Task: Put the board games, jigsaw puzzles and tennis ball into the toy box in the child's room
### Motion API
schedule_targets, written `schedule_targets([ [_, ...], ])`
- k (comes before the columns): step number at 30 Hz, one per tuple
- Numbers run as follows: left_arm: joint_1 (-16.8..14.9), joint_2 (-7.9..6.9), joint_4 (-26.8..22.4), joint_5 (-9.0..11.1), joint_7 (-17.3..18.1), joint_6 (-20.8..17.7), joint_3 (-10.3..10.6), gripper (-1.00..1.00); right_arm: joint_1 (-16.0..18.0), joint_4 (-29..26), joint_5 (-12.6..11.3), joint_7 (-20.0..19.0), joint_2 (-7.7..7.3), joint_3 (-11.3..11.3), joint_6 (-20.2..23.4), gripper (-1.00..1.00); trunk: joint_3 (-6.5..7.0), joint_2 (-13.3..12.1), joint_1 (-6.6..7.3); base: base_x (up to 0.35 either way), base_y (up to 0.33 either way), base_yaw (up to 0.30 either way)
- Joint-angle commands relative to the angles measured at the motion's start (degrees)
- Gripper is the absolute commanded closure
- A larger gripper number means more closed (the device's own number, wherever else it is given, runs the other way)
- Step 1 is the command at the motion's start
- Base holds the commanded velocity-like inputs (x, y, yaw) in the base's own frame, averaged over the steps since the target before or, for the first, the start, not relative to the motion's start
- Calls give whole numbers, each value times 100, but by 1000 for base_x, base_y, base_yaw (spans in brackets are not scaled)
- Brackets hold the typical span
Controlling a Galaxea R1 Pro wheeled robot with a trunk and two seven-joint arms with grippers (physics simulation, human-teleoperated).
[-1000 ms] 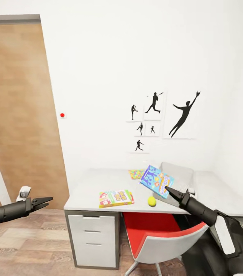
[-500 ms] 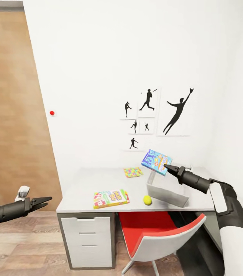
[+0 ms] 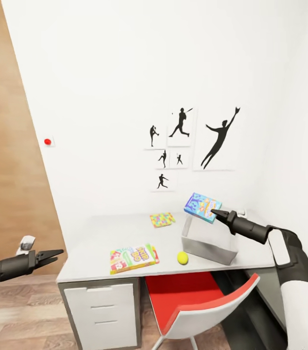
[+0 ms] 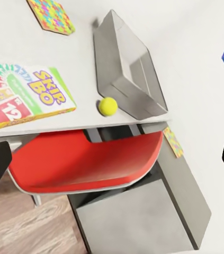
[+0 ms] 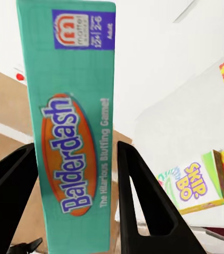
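My right gripper (image 3: 215,213) is shut on a blue board game (image 3: 201,206), holding it tilted in the air over the far side of the grey toy box (image 3: 207,241). In the right wrist view the game's teal Balderdash edge (image 5: 72,132) stands between the black fingers (image 5: 138,196). On the table (image 3: 100,233) lie the SKIP-BO board game (image 3: 132,258), the tennis ball (image 3: 182,257) beside the toy box, and a jigsaw puzzle (image 3: 162,219) near the wall. My left gripper (image 3: 52,254) hangs open left of the table, away from everything. The left wrist view has the SKIP-BO box (image 4: 21,95), ball (image 4: 108,106) and toy box (image 4: 127,66).
A red and white chair (image 3: 197,301) is tucked under the table, next to pale drawers (image 3: 100,311). Another multicoloured puzzle square (image 4: 172,142) lies on the lower dark grey cabinet (image 4: 143,222) to the right. A wooden door (image 3: 8,170) stands at the left.
The whole picture has shifted left, so the camera moved. My right arm raised the blue board game from in front of the toy box to above it. The left arm kept still.
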State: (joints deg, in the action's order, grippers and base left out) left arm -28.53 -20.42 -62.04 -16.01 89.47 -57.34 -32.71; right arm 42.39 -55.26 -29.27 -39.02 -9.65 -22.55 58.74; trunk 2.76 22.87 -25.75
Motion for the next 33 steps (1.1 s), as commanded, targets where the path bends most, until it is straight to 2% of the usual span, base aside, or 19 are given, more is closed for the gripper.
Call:
schedule_targets([
  [1,-3,0,-3,-60,53,-58,-11,-100,10,5,9,-3,2,-35,32,100,-11,5,-4,146,2,-126],
  [5,-3,-5,-3,-60,53,-53,-15,-100,28,33,7,267,5,-249,35,100,-46,5,-4,78,1,-125],
  [9,-3,-4,-3,-60,53,-53,-16,-100,31,26,8,374,13,-333,40,100,-72,5,-4,47,0,-84],
  [33,-3,-6,-1,-60,53,-49,-16,-100,32,-12,0,413,32,-364,51,100,-98,5,-4,61,21,-19],
])
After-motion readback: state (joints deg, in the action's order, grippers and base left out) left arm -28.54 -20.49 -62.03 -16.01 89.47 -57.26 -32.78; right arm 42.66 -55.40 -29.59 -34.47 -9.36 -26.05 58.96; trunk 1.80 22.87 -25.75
